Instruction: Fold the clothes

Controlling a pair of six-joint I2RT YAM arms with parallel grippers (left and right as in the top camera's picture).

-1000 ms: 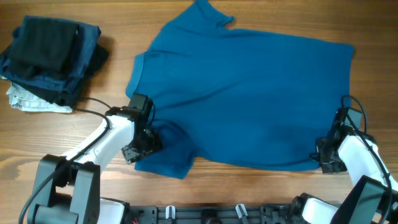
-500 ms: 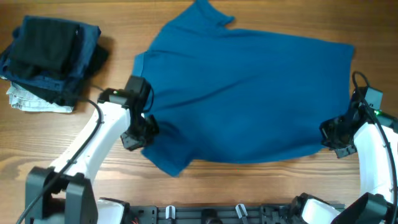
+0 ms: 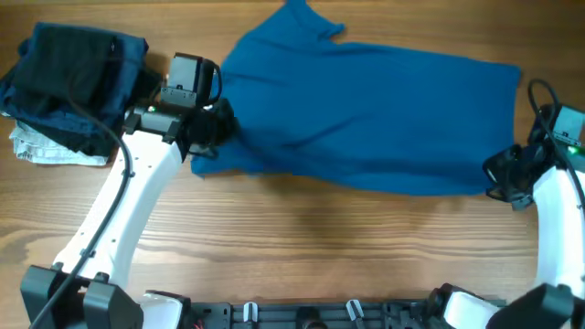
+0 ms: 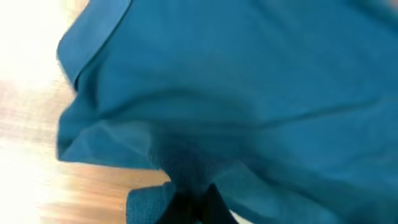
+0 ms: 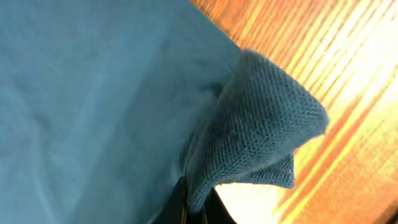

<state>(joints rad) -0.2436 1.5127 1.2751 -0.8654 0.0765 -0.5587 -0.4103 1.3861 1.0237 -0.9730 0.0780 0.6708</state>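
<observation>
Left claw (image 3: 208,130): closed tight, with a bunch of blue fabric pinched between the jaws. The left wrist view shows the cloth gathering into folds right at the grip. It holds the near-left edge of the T-shirt (image 3: 366,105), close to the collar end.

Right claw (image 3: 508,175): also closed tight, clamped on a corner of the same garment at its near-right hem. In the right wrist view that corner stands up in a peak of knitted fabric above the jaws.

T-shirt: mid-blue, short-sleeved. It is spread lengthwise across the far half of the worktop (image 3: 302,247) and runs from one claw to the other. One sleeve points toward the far edge. The near edge is lifted at both held ends, and creases run along the body. The rest lies flat on the wood.

Stack of dark garments (image 3: 73,78): navy and black, folded, at the far-left corner, just beside the left arm and apart from the T-shirt.

Whitish cloth (image 3: 37,146): lies under that stack, showing at its near side.
</observation>
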